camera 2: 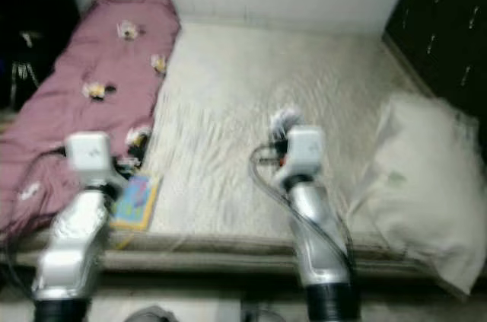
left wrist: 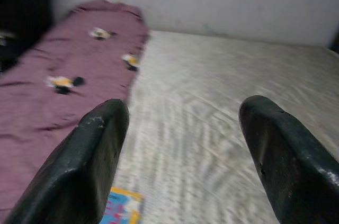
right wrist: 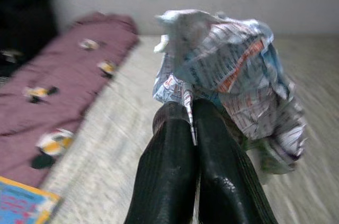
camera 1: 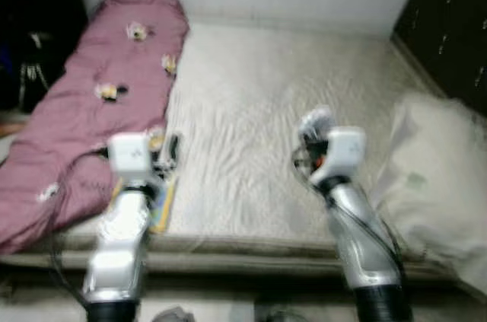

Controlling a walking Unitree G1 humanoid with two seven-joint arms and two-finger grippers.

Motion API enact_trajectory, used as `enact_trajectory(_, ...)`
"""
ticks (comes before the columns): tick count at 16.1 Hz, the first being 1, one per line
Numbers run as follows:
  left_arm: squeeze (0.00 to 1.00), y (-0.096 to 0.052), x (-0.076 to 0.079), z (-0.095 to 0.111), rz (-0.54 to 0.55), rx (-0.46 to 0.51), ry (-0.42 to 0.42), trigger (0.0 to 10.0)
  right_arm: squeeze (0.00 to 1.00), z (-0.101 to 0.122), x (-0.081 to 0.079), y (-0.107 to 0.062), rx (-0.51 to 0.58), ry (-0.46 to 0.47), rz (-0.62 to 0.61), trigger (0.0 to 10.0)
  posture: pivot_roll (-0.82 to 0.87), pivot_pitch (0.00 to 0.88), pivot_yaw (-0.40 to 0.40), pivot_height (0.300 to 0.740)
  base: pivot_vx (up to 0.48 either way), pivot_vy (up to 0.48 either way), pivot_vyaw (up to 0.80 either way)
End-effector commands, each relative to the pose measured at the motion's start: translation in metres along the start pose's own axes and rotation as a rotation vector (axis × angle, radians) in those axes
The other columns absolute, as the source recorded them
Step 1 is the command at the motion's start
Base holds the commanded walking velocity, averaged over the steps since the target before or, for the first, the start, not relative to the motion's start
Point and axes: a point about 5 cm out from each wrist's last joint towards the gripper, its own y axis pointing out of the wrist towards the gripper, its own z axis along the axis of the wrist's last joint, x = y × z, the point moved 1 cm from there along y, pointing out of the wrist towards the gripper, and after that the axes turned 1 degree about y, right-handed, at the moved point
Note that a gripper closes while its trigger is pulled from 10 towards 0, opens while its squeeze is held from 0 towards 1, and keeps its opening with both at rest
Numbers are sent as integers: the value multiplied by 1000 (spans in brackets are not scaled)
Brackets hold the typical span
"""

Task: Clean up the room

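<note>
Right gripper [right wrist: 192, 123]: fingers pinching crumpled printed wrapper [right wrist: 233, 70] by one thin edge above bed [camera 1: 251, 109]; could slip free. Left gripper [left wrist: 183, 134]: fingers spread, empty, above booklet [camera 2: 135, 200].

One blanket [camera 1: 91, 101], one book [camera 2: 135, 202], one pillow [camera 1: 437, 177]

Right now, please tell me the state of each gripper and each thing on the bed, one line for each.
Left gripper: open, empty, held above the mattress.
Right gripper: shut on the crumpled wrapper.
Crumpled wrapper: pinched at its edge, lifted off the bed.
Pink blanket: lying rumpled along the left side of the mattress.
Book: lying flat near the front edge, beside the blanket.
White pillow: resting at the right side.
Mattress: bare.
</note>
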Motion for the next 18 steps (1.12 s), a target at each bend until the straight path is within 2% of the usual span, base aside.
enact_trajectory(1,0,2,0,4,-10,14,6,10000,0,3,0,1,11,1,-6,10000,2,0,-63,740,0,469,-694)
enact_trajectory(15,0,3,1,4,-10,15,0,10000,0,5,-7,3,27,-21,37,10000,6,0,-71,740,0,480,-32)
enact_trajectory(18,0,3,1,4,-5,17,-2,10000,0,7,-12,2,42,-39,76,10000,5,0,-70,740,0,480,669)
